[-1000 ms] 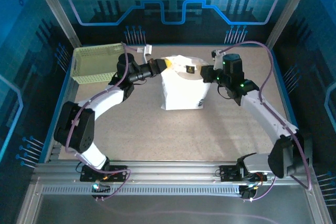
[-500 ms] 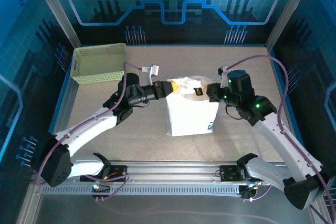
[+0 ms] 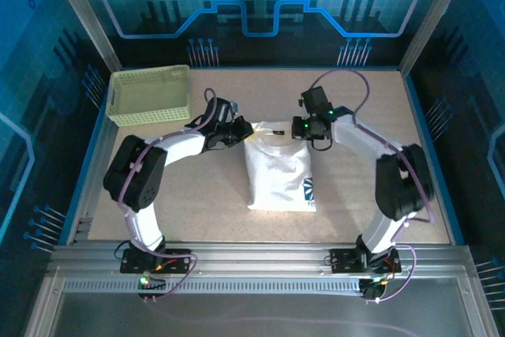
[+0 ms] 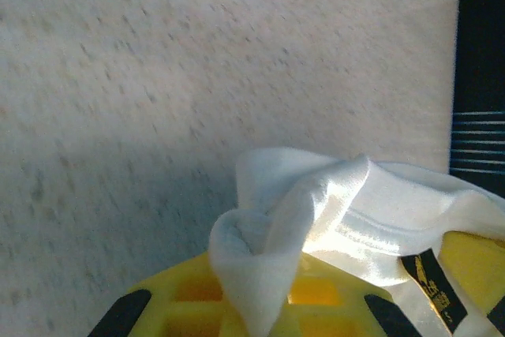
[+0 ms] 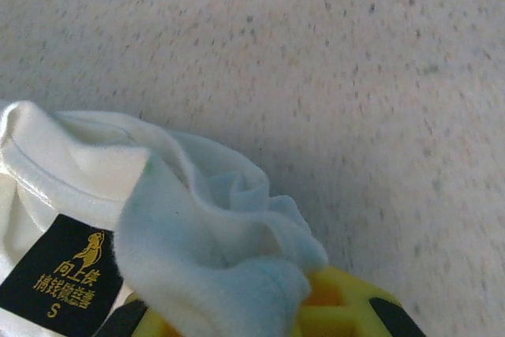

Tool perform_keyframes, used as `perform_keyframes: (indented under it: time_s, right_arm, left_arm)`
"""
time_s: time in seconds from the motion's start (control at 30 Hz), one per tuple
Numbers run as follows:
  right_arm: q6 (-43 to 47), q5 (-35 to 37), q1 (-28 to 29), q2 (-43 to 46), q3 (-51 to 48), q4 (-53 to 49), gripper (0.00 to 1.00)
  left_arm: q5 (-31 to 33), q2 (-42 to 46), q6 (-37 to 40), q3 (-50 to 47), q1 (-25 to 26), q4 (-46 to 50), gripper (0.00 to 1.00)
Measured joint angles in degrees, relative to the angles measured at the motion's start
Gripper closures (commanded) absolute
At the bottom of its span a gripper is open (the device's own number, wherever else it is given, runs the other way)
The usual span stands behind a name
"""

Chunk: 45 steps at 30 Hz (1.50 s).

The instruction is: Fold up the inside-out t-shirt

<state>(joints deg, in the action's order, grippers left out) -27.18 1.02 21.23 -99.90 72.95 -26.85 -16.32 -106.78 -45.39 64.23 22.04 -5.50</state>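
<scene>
We are now laying the t-shirt (image 3: pixel 278 175) flat; our left gripper (image 3: pixel 243 132) and right gripper (image 3: pixel 300 132) still pinch its far edge, getting it ready for folding.

One t-shirt (image 3: pixel 276 173), one basket (image 3: pixel 150 99), two arms (image 3: pixel 170 150) (image 3: pixel 359 138).

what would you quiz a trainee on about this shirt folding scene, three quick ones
1. True or false: the t-shirt lies in the basket.
2. The left gripper and right gripper pinch which end of the t-shirt? A: the far end, by the black label. B: the near end, by the blue print. C: neither, both are open.
3. Fill in: the black label's size letter is ___.
Key: 1 false; 2 A; 3 S.
</scene>
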Motion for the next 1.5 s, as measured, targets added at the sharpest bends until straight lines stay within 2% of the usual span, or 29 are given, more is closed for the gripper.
perform_keyframes:
  time_s: [0.1, 0.17, 0.4, 0.53, 0.63, 0.8, 1.0, 1.23, 1.5]
  right_arm:
    - [2.0, -0.5, -0.9, -6.6, 5.4, 1.0, 0.97]
    - [3.1, -1.5, -1.6, -10.2, 8.3, 1.8, 0.89]
    - [5.8, -4.7, -4.8, -17.5, 12.9, 2.9, 0.49]
    - [7.1, -6.7, -6.6, -17.8, 13.5, 3.0, 0.36]
    - [8.1, -10.6, -8.6, -17.3, 13.1, 3.9, 0.31]
    - [8.4, -19.9, -13.3, -13.7, 8.9, 7.5, 0.33]
    - [8.2, -26.4, -16.6, -14.1, 7.6, 10.3, 0.37]
    - [8.2, -30.1, -16.5, -19.3, 8.0, 11.4, 0.4]
    - [8.2, -30.2, -15.6, -23.3, 13.0, 7.5, 0.42]
  left_arm:
    - [-0.5, -6.0, 0.8, 5.7, -1.9, 1.0, 1.0]
    - [-1.0, -9.4, 1.0, 9.0, -2.9, 1.8, 0.99]
    - [-2.2, -15.4, 2.7, 15.6, -4.5, 5.5, 0.86]
    - [-2.4, -17.0, 4.3, 18.8, -4.8, 8.8, 0.84]
    - [-2.7, -17.9, 5.4, 21.0, -5.0, 10.7, 0.83]
    - [-3.0, -19.2, 6.6, 22.3, -5.3, 11.8, 0.83]
    - [-3.1, -19.6, 6.6, 22.4, -5.4, 12.1, 0.84]
    - [-3.7, -20.7, 6.6, 22.9, -5.4, 12.1, 0.85]
    - [-4.3, -21.2, 6.5, 23.2, -5.4, 12.0, 0.87]
